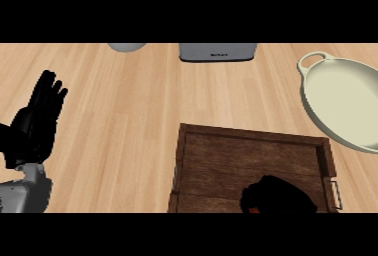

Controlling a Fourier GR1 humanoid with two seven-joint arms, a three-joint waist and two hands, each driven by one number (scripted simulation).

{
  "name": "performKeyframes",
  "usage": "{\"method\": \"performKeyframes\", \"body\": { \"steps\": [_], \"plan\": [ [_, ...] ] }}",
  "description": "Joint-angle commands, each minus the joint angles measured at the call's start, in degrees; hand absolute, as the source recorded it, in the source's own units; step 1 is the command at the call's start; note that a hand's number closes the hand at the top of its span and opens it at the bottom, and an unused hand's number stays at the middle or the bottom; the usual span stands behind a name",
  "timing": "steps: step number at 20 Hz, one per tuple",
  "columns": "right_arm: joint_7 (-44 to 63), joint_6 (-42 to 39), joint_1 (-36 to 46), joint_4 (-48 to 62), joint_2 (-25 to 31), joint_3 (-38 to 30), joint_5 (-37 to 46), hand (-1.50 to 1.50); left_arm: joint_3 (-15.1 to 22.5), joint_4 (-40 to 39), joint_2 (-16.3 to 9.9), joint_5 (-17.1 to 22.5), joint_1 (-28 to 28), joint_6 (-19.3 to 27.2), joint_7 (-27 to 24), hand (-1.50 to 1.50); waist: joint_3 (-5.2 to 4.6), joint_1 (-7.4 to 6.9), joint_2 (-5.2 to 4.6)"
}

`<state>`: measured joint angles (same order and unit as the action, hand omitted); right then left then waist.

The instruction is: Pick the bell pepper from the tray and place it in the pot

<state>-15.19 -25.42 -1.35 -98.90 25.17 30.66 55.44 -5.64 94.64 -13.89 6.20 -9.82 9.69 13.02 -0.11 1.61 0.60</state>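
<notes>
Dark brown wooden tray (221, 165) with a raised rim lay on the pale wood-grain counter (133, 100). My right hand (280, 196) was down inside it near the lower edge, fingers curled round a small red-orange bit (253, 210), likely the bell pepper, mostly hidden. My left hand (37, 120) rested at the left edge, fingers straight and upward. The cream oval pot (343, 100) with a loop handle sat right of the tray. A grey appliance (218, 51) at the far edge bore tiny writing I could not read, beside a grey rounded object (127, 47).
</notes>
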Motion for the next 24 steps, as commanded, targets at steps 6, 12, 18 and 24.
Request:
{"method": "performKeyframes", "body": {
  "steps": [6,12,18,24],
  "plan": [
    [-2.2,11.1,-24.5,-15.9,9.6,-6.5,-1.6,1.5,-0.7,1.9,-0.8,-0.1,-2.8,0.3,4.8,0.0,0.11,-0.57,-0.43],
    [-5.4,18.2,-28.6,-23.0,4.9,-19.3,-16.3,1.5,-1.6,1.7,-0.8,1.4,1.6,-2.3,0.4,0.0,0.09,0.17,-0.22],
    [-4.5,21.5,-28.8,-29.4,0.8,-33.4,-29.7,1.5,-0.9,-1.0,0.5,0.3,1.7,-1.9,-1.7,0.0,0.11,0.16,-0.49],
    [2.0,17.0,-22.8,-28.7,3.4,-51.2,-46.8,1.5,0.1,2.1,0.4,-1.4,-1.6,0.3,2.9,0.0,0.14,-1.11,-0.55]
  ]
}}
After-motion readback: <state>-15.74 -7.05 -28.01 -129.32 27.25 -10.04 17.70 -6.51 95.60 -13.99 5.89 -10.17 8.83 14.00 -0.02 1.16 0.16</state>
